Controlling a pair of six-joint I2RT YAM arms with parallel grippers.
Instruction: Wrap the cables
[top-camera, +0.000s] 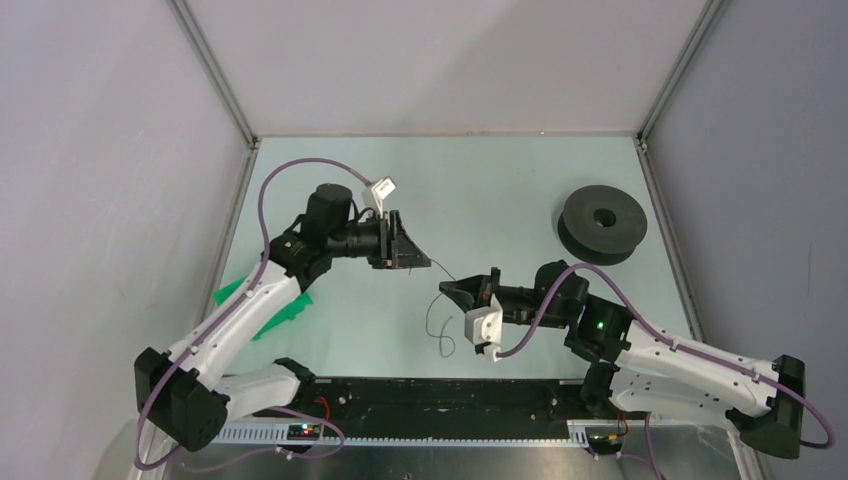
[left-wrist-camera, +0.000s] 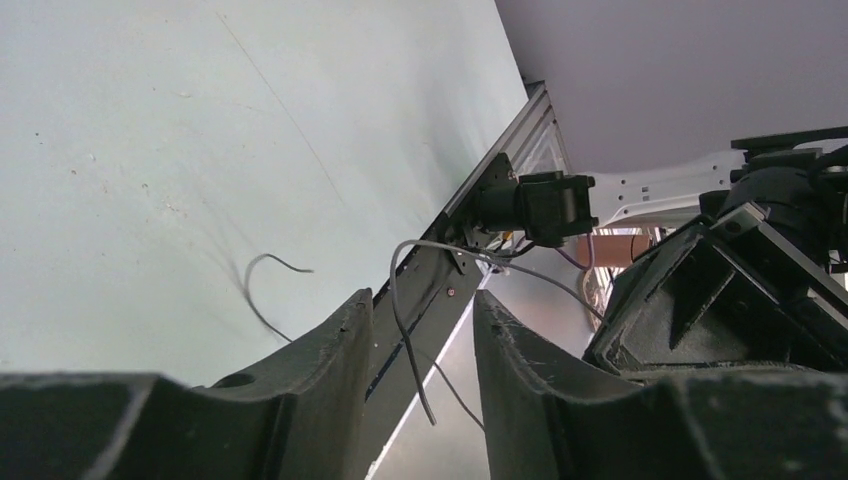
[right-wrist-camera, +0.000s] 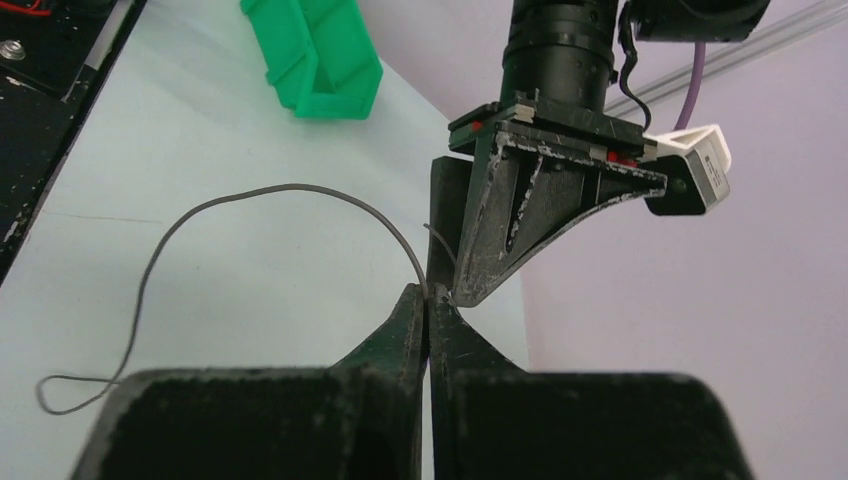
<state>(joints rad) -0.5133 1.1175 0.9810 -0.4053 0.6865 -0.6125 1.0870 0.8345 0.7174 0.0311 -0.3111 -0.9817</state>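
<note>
Grey thin wire (right-wrist-camera: 290, 186) is pinched in the closed right gripper (right-wrist-camera: 427, 295). The left wrist view shows the left gripper (left-wrist-camera: 420, 300), facing the right gripper, open with the wire between its fingers.

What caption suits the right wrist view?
Right gripper shut on the thin wire, which loops over the table; left gripper close ahead.

green bin (top-camera: 228, 292): half hidden under left arm (top-camera: 238, 320), 9 o'clock | cable (right-wrist-camera: 280, 187): held partway along between right fingers (right-wrist-camera: 400, 330)
</note>
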